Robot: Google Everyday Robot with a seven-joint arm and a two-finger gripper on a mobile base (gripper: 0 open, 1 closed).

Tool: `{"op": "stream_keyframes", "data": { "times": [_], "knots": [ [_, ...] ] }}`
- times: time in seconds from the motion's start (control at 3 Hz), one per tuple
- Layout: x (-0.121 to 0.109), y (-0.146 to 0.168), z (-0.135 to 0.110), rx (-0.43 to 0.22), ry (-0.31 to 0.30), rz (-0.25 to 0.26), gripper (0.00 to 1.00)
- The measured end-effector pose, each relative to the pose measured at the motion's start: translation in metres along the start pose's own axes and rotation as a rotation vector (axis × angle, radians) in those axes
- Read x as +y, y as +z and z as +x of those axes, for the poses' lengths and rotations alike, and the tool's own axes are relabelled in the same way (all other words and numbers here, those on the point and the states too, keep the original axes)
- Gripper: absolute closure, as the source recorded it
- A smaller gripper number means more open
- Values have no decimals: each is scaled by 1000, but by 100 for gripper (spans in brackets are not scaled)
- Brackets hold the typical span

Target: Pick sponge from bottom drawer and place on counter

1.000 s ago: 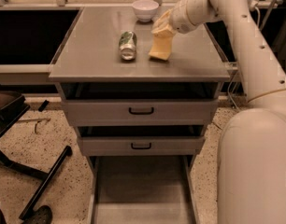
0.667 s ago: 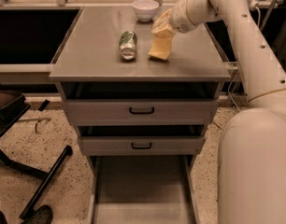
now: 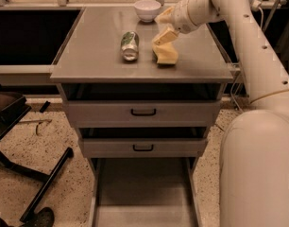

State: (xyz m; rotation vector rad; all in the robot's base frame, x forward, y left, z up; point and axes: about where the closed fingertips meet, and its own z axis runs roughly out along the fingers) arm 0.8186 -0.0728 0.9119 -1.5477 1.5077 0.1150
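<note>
Camera view. We find the gripper [image 3: 162, 26] above the back right part of the counter [image 3: 92, 56], at the end of the arm [image 3: 239, 27] that reaches in from the right. Its two pale fingers [image 3: 165, 36] stand apart – released, with nothing clasped between them. The sponge [image 3: 166, 56] lies on the counter directly under the lower finger. We cannot tell whether the two touch, since both are the same yellow and run together.

Just left of the sponge a can [image 3: 130, 45] lies on its side. A white bowl [image 3: 148, 9] stands behind it, near the back edge.

Below the counter sit two shallow drawers with black handles [image 3: 143, 112]. The bottom drawer [image 3: 144, 193] is pulled out – its front is cut off by the lower edge. The robot's body [image 3: 260, 169] hides the floor at right.
</note>
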Motion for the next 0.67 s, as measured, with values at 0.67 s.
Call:
{"op": "stream_keyframes", "data": {
  "times": [0.67],
  "knots": [
    [0,0,0,0,0,0,0]
  ]
}}
